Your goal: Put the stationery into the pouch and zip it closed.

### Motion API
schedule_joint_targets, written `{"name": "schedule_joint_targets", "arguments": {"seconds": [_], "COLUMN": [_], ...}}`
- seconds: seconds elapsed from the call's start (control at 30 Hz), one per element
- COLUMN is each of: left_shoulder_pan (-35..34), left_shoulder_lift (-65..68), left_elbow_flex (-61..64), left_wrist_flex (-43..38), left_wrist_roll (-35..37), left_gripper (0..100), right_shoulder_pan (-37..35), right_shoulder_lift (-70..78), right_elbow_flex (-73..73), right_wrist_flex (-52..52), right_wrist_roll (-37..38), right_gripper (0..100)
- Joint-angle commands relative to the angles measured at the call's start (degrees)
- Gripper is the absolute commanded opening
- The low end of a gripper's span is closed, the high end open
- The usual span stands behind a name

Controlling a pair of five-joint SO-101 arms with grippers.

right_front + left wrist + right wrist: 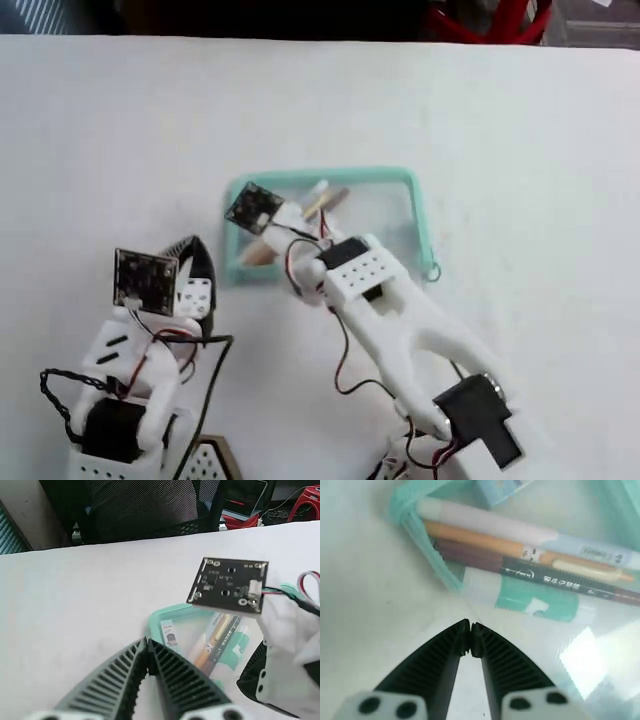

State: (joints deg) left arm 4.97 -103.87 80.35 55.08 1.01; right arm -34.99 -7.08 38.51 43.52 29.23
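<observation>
With the pens (530, 555) already inside the pouch (380, 175) lying flat on the tabletop (520, 120), the clenched right tool (470, 630) sits at its teal edge, probably to start zipping, while the left tool (148, 647), also clenched, stands beside.

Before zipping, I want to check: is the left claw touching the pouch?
Apart. The high view shows bare table between the left claw and the pouch.
</observation>
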Motion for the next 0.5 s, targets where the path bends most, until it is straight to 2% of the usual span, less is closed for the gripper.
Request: {"name": "schedule_joint_targets", "arguments": {"seconds": [0.0,0.13,0.2,0.37,0.47], "left_shoulder_pan": [0.7,0.7,0.6,0.4,0.4], "left_shoulder_lift": [-0.4,-0.4,-0.4,-0.4,-0.4], "left_elbow_flex": [-0.4,-0.2,1.0,5.1,1.4], "left_wrist_flex": [0.0,-0.4,-2.2,-12.0,-14.2], "left_wrist_roll": [0.0,0.0,-0.1,-6.4,-8.0], "left_gripper": [3,3,3,3,3], "right_shoulder_pan": [-1.2,1.7,6.3,19.2,23.7], "right_shoulder_lift": [-7.6,-22.9,-32.3,-56.2,-67.6], "right_elbow_flex": [-3.4,-3.3,-3.4,-3.1,-1.9], "right_wrist_flex": [4.9,15.3,19.4,20.1,21.8], "right_wrist_roll": [-1.2,-1.2,-1.2,-1.7,-1.7], "right_gripper": [1.9,1.9,1.9,1.9,2.2]}}
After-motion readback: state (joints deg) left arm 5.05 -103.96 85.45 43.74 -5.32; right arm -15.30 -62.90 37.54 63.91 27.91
